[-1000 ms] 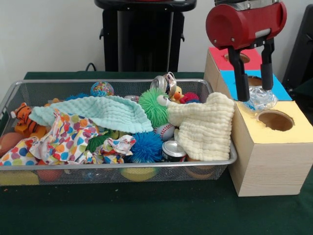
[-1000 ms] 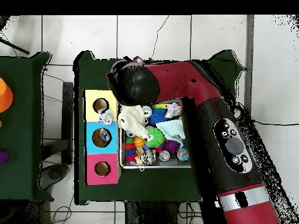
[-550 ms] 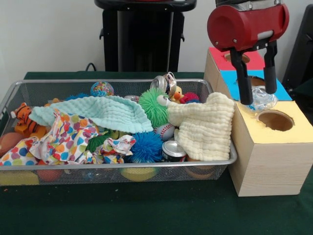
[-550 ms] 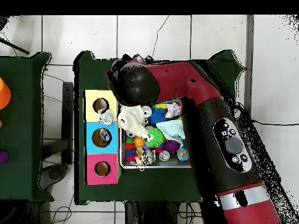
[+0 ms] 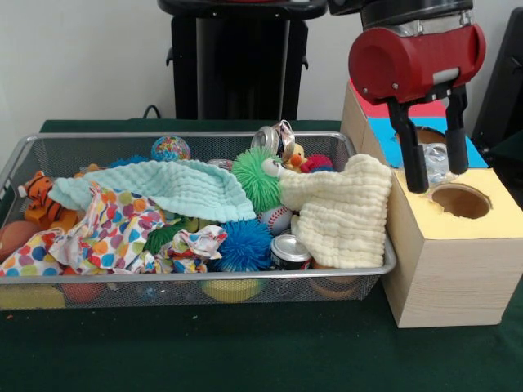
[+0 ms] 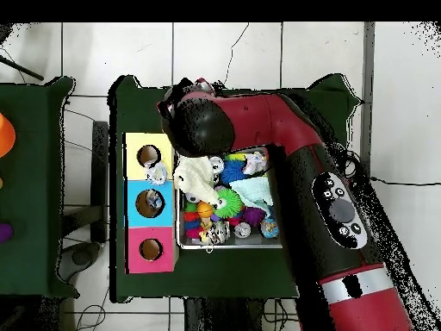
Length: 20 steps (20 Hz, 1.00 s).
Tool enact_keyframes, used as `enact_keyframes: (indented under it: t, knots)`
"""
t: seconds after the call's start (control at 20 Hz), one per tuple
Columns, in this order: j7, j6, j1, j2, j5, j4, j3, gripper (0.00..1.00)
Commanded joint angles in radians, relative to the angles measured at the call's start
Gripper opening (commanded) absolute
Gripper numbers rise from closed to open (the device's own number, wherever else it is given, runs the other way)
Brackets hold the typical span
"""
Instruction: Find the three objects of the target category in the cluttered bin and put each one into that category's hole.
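My gripper (image 5: pixel 439 178) hangs open in the air well above the sorting box's height, nearer the front camera than the seam between its blue section (image 5: pixel 470 151) and yellow section (image 5: pixel 498 216). A crumpled clear plastic piece (image 5: pixel 436 160) lies on the box top, behind and below the two black fingers (image 5: pixel 416 159); they do not touch it. In the front view the yellow hole (image 5: pixel 461 200) appears just to the lower right of the fingertips. In the overhead view the plastic piece (image 6: pixel 156 175) sits between the yellow hole (image 6: pixel 148 156) and the blue hole (image 6: pixel 149 203), and the arm (image 6: pixel 258 121) hides the gripper.
The wire bin (image 5: pixel 196 278) left of the box holds a mint cloth (image 5: pixel 163 188), a cream cloth (image 5: pixel 343 208) draped over its right rim, a spotted cloth (image 5: pixel 114 229), a green fuzzy toy (image 5: pixel 257 175), a blue spiky ball (image 5: pixel 245 245) and cans (image 5: pixel 288 249). The red section (image 5: pixel 368 102) is farthest back.
The gripper has shifted right and a little lower in the front view, still well above the box's height. Its fingers are still above and in front of the plastic piece.
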Motion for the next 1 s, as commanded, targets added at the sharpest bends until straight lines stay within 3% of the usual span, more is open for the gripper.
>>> enact_keyframes:
  t: [0.05,1.0]
  knots:
    - [-0.024,-0.063,-0.027,0.086,-0.079,0.089,-0.002,1.00]
    - [0.024,-0.163,-0.028,0.046,-0.115,0.160,-0.006,1.00]
